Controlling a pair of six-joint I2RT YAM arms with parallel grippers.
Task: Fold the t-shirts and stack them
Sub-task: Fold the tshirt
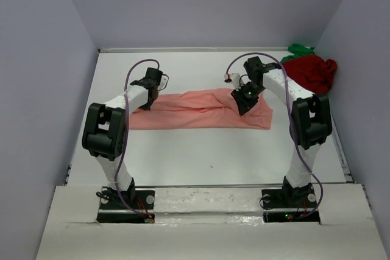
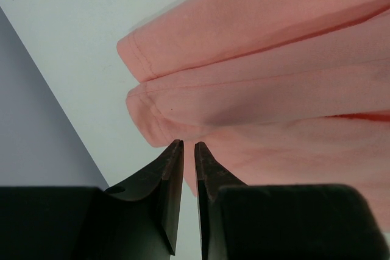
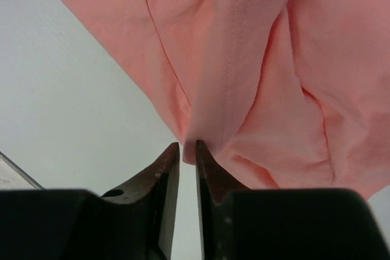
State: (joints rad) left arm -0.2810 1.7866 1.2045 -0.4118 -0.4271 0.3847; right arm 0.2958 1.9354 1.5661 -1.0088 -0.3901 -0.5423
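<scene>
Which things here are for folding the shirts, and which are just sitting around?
For the job:
pink shirt
red shirt
green shirt
left gripper
right gripper

Just there:
table
walls

Robot lab cell: grey walls (image 1: 213,4) box in a white table (image 1: 201,156), left arm (image 1: 106,129) and right arm (image 1: 311,120) bolted at its near edge

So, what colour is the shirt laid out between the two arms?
The t-shirt is salmon-pink, clearest from the top view.
</scene>
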